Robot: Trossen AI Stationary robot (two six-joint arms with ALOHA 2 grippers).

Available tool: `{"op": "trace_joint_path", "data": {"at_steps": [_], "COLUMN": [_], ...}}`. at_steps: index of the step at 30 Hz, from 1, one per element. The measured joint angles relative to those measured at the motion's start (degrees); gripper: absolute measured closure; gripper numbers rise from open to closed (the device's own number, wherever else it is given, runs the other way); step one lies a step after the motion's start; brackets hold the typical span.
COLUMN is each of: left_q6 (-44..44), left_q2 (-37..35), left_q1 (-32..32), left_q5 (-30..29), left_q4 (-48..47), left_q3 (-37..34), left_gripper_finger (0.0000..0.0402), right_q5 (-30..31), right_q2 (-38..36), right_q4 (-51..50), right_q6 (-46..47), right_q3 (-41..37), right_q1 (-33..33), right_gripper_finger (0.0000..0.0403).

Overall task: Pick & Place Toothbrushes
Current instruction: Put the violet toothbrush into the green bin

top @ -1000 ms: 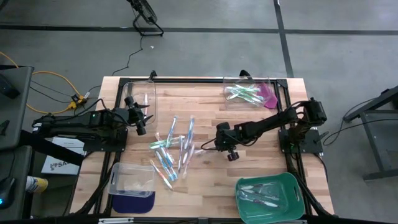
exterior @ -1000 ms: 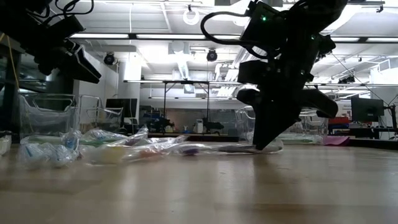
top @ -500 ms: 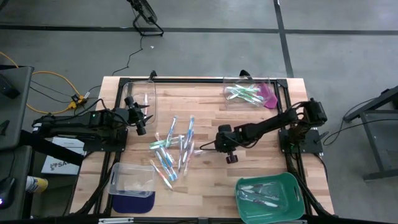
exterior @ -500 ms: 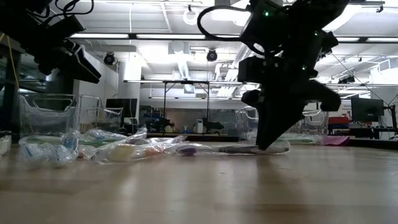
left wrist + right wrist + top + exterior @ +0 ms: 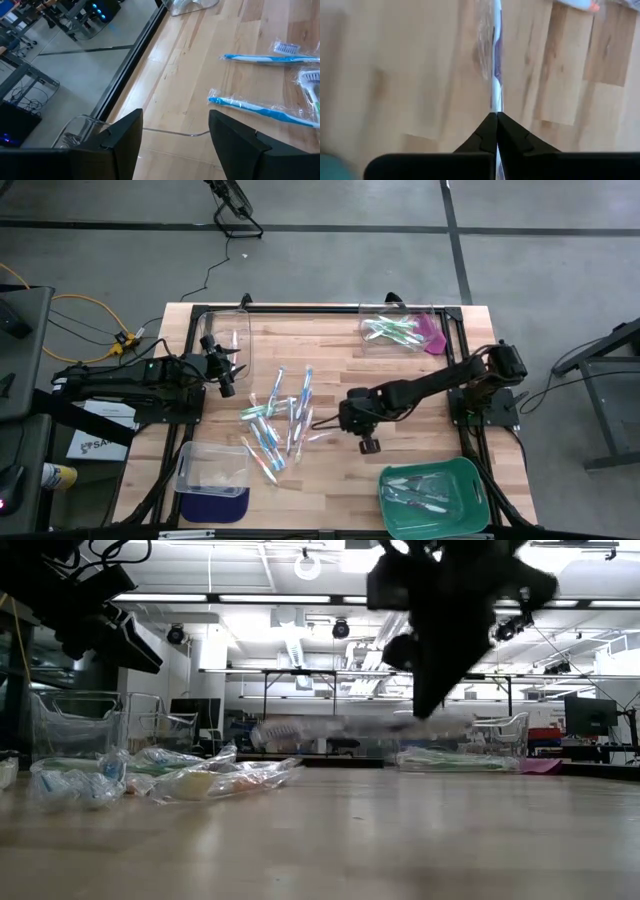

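High view showed the right gripper point(image 5: 345, 423) near the middle of the worktop point(image 5: 340, 365), its fingers pinched tight on one wrapped toothbrush point(image 5: 495, 75) held by its end, lifted clear of the wood, probably so it could be carried to a bin. The rest of the toothbrushes point(image 5: 277, 423) lay scattered just beside it, toward the left edge. The left gripper point(image 5: 226, 377) waited near the left edge, fingers spread wide and empty, likely keeping out of the way.

- i'm looking into a lab or workshop hall: grey concrete floor point(image 5: 330, 270) around the wooden surface point(image 5: 330, 370)
- ceiling strip lights point(image 5: 250, 598), far workbenches point(image 5: 300, 755) with monitors point(image 5: 590, 715)
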Motion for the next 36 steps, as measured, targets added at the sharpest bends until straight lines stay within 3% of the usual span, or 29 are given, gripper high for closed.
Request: {"op": "trace_joint_path", "data": {"at_steps": [4,10,16,26,36], "left_q6": [-0.24,-0.24,-0.24,-0.31,-1.66], "left_q2": [0.01,0.00,0.01,0.00,0.04], "left_q1": [0.00,0.00,-0.01,0.00,0.00], "left_q5": [0.00,0.22,0.29,0.35,0.50], "left_q4": [-0.01,0.00,0.00,-0.02,-0.91], "left_q3": [0.00,0.00,0.00,0.00,0.00], "left_gripper_finger": [0.0181,0.0181,0.0181,0.0181,0.0181], "right_q5": [-6.49,-24.10,-28.40,-27.73,-12.70], "right_q2": [0.00,0.00,0.00,-2.43,-12.46], "right_q4": [-3.51,-3.53,-3.51,-11.18,-15.06], "right_q6": [7.35,11.45,12.95,20.47,34.75], "right_q3": [4.36,7.69,8.80,8.79,8.80], "right_q1": [-0.13,0.00,0.32,3.96,15.53], "right_gripper_finger": [0.0401,0.0400,0.0400,0.0400,0.0400]}}
